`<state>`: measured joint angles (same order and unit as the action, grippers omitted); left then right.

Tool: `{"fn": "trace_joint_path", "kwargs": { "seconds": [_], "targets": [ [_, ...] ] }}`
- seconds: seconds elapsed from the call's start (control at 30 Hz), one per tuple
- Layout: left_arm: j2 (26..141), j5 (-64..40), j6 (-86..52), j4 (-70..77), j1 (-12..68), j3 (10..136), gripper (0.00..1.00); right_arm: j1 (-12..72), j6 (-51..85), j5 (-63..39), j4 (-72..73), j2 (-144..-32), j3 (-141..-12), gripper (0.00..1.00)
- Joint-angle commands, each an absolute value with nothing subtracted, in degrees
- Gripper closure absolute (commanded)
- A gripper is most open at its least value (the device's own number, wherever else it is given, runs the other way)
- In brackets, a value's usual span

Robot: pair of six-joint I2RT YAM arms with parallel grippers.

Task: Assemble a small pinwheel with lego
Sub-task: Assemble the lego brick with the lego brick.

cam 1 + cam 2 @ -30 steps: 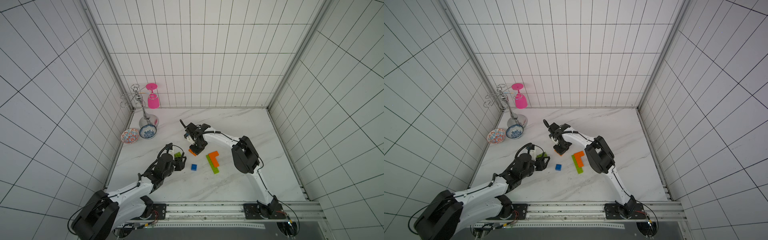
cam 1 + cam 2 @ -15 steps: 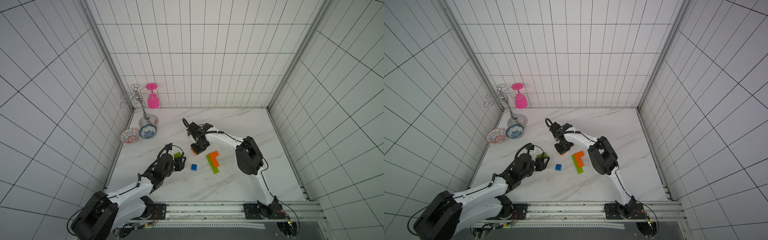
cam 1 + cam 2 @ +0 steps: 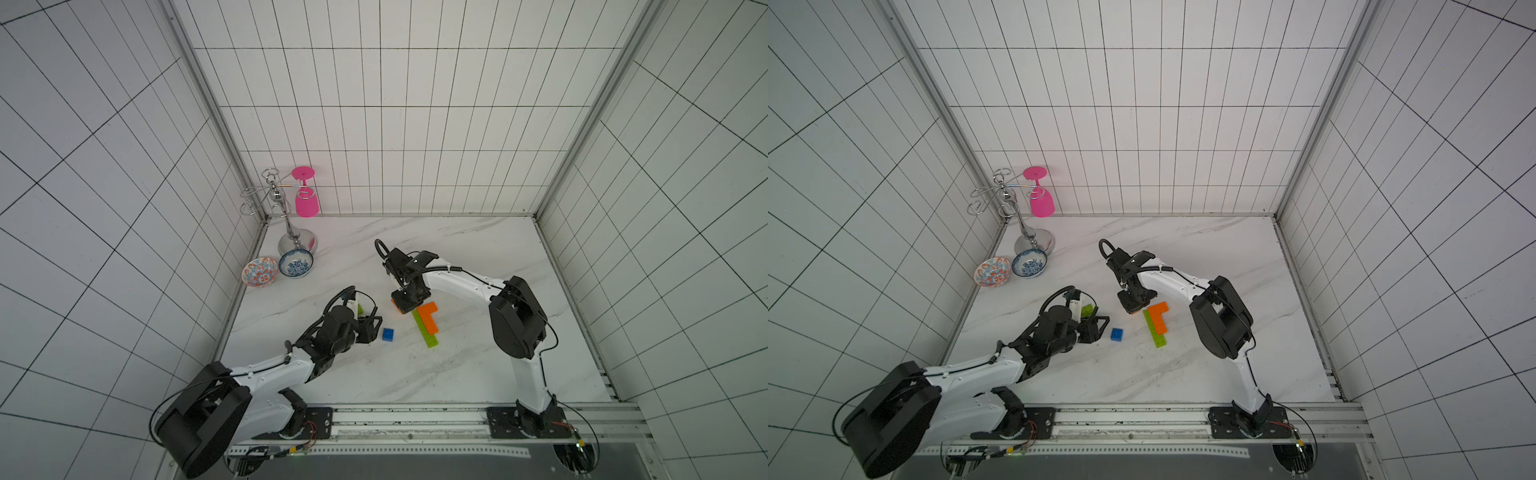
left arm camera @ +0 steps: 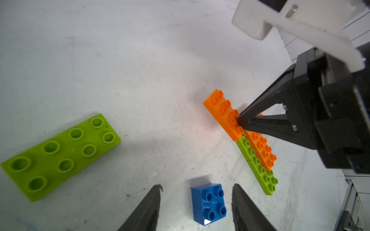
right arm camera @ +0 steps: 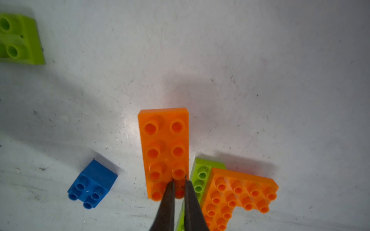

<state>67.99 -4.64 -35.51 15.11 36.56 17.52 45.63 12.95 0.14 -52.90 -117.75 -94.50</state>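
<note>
Right tool [image 5: 179,179], tips pinched together, carries raised orange brick [image 5: 164,140] toward joined bricks [image 5: 240,190]; left tool [image 4: 196,185], half-wide, nears blue brick [image 4: 208,204].

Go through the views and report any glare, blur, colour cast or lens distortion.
Both top views: flat light, and a wide lens splaying the lines of the wall tiles. Left wrist view: a white glint on a corner of the blue brick, and the loose lime-green brick is soft. Right wrist view: the orange brick tints the table reddish, and the right gripper is dark and soft-edged.
</note>
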Motion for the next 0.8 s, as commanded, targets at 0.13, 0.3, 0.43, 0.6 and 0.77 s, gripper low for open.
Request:
{"fn": "trace_joint_path", "kwargs": {
  "seconds": [0.13,0.3,0.43,0.6,0.77],
  "targets": [
    [71.47,-5.20,-35.60,20.10,38.80,20.66,0.41,44.85,17.00,2.09,-52.00,-114.32,-88.56,0.91],
    [72.41,-5.16,-35.59,20.51,39.44,20.69,0.41,44.75,17.62,3.51,-51.95,-113.75,-87.04,0.91],
    [72.65,-5.01,-35.71,20.74,39.46,20.50,0.41,44.73,17.84,4.40,-51.93,-113.89,-86.40,0.91],
    [72.85,-5.02,-35.77,20.85,39.46,20.55,0.41,44.50,17.96,4.39,-51.68,-113.94,-86.39,0.91],
    [72.77,-5.04,-35.77,20.99,39.46,20.26,0.41,44.39,18.18,4.16,-51.55,-114.41,-85.96,0.91]
  ]
}}
